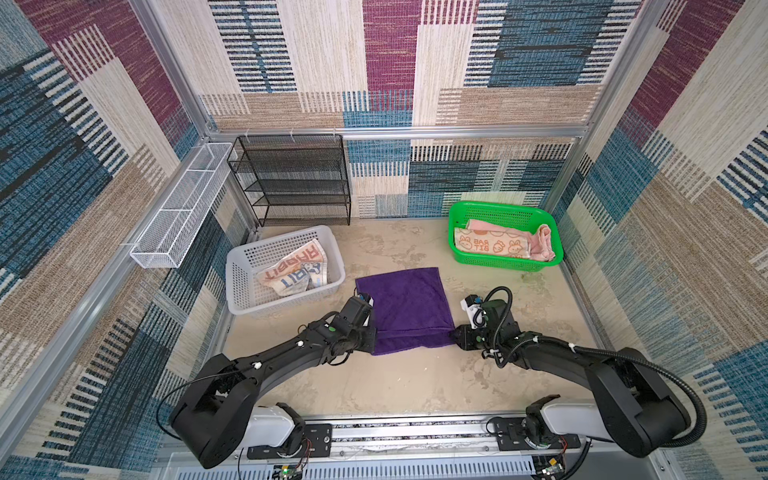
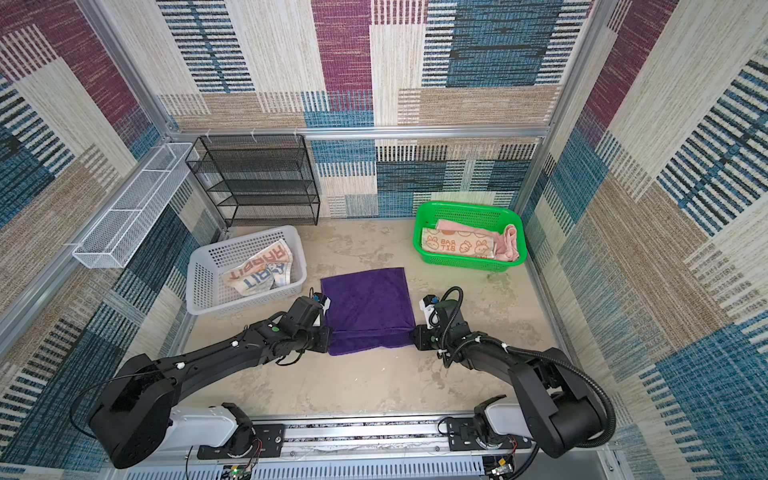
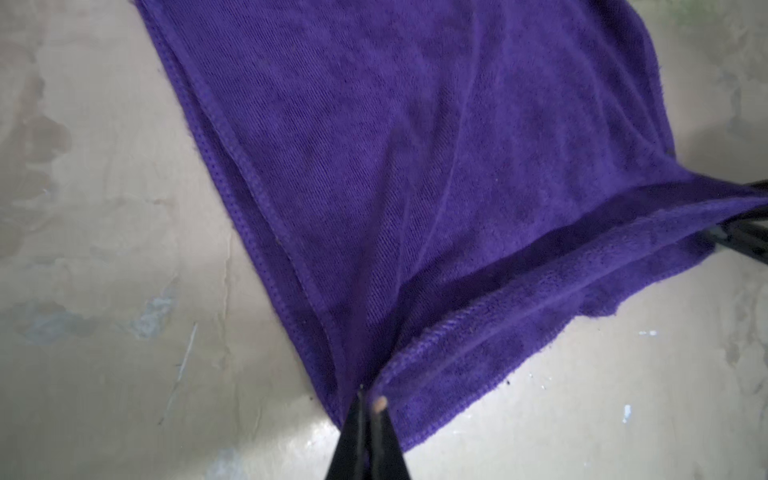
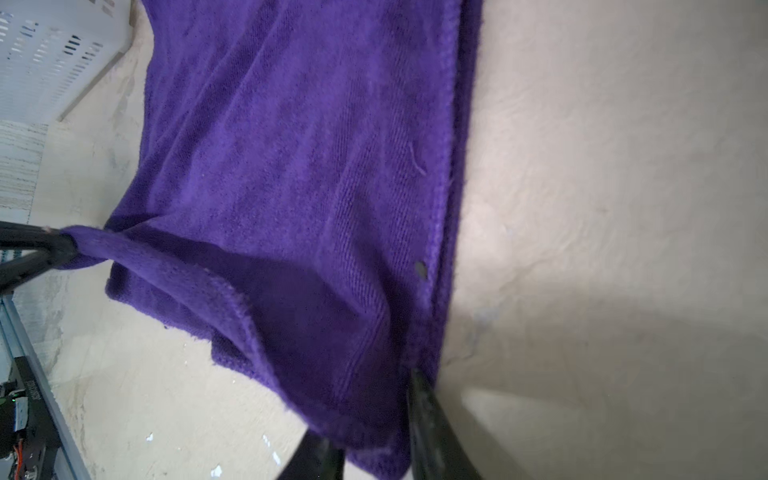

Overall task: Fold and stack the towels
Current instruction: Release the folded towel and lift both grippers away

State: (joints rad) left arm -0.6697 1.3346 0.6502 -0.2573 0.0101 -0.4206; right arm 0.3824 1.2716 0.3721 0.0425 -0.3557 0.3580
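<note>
Mid-table, on the mottled beige tabletop [image 1: 415,386], the deep purple terry towel [image 1: 403,303] lies flat w/ its near edge doubled over. My left gripper [image 3: 368,399] is pinched tight on that fold's left corner; the right gripper [image 4: 361,403] sits at the opp. corner, jaws spread, cloth loose between them. I see the whitish RABBIT-lettered towel [image 1: 295,270] crumpled in the white perforated plastic basket [image 1: 239,291] — orange cartoon-print towel [image 1: 486,246] & plain pink towel [image 1: 542,243] in the green perforated plastic basket [image 1: 505,261].

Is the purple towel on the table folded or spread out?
Folded over: the purple towel shows two stacked hems along one side, its upper layer ending short of the lower.
</note>
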